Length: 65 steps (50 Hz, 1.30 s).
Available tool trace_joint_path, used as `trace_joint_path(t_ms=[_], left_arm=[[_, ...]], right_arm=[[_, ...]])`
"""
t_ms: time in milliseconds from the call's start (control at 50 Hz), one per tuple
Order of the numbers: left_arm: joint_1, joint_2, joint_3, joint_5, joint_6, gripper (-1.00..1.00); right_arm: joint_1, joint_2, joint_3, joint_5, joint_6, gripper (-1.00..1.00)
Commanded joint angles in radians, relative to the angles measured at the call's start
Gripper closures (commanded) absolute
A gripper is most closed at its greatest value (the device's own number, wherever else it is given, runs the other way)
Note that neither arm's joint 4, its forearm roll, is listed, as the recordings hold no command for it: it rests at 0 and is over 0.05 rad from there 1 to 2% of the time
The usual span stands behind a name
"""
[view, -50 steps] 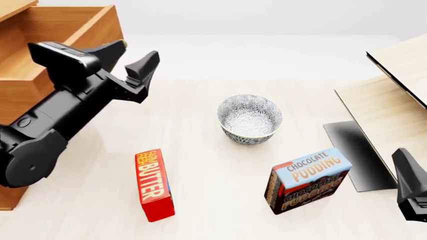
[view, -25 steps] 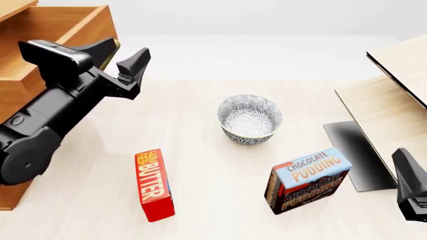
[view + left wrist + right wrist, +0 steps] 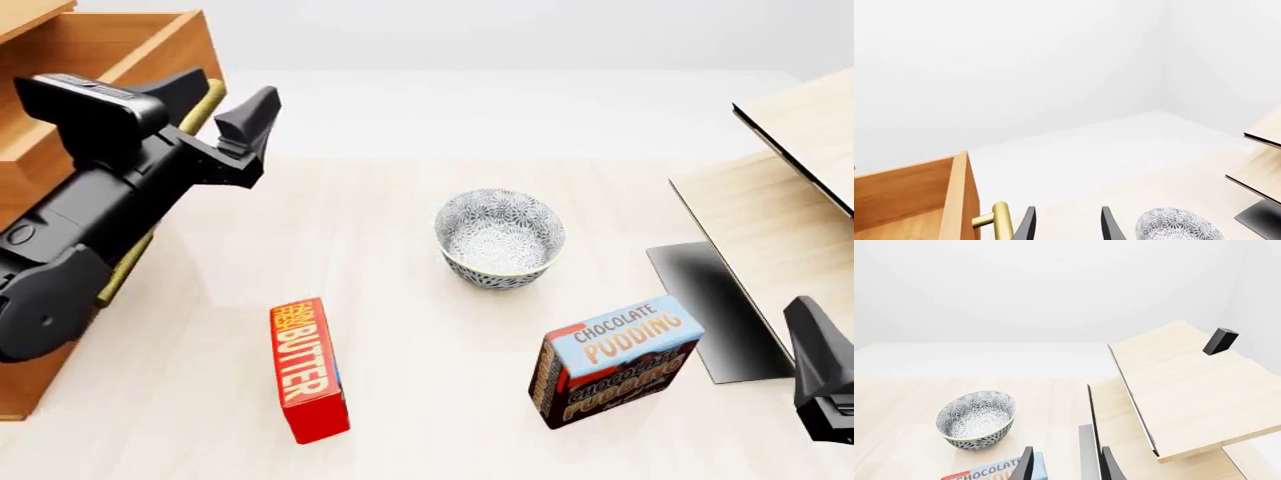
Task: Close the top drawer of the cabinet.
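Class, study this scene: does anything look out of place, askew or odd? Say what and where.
The top drawer of the cabinet stands pulled out at far left, its inside showing. The left end effector is open beside its handle. The pudding box sits tilted.

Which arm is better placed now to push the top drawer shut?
Left. The left gripper is open right at the top drawer, beside its handle. The right gripper is far across the table, near the pudding box.

left gripper (image 3: 214,100) raised with fingers spread; right gripper (image 3: 1064,465) low, fingers parted.
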Motion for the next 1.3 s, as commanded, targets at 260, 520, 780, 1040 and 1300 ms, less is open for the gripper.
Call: trace_joint_path(t_ms=[260,520,780,1040,1300], left_arm=[[0.060,0.072,0.006,0.012,0.002,-1.00],[0.072,0.073,0.010,0.007,0.003,-1.00],[0.091,0.079,0.016,-0.001,0.005,-1.00],[0.121,0.096,0.024,-0.023,0.009,-1.00],[0.149,0.097,0.028,-0.025,0.007,-1.00]], right_arm=[[0.000,0.000,0.000,0.000,0.000,-1.00],[0.000,0.000,0.000,0.000,0.000,-1.00],[0.000,0.000,0.000,0.000,0.000,-1.00],[0.000,0.000,0.000,0.000,0.000,-1.00],[0.000,0.000,0.000,0.000,0.000,-1.00]])
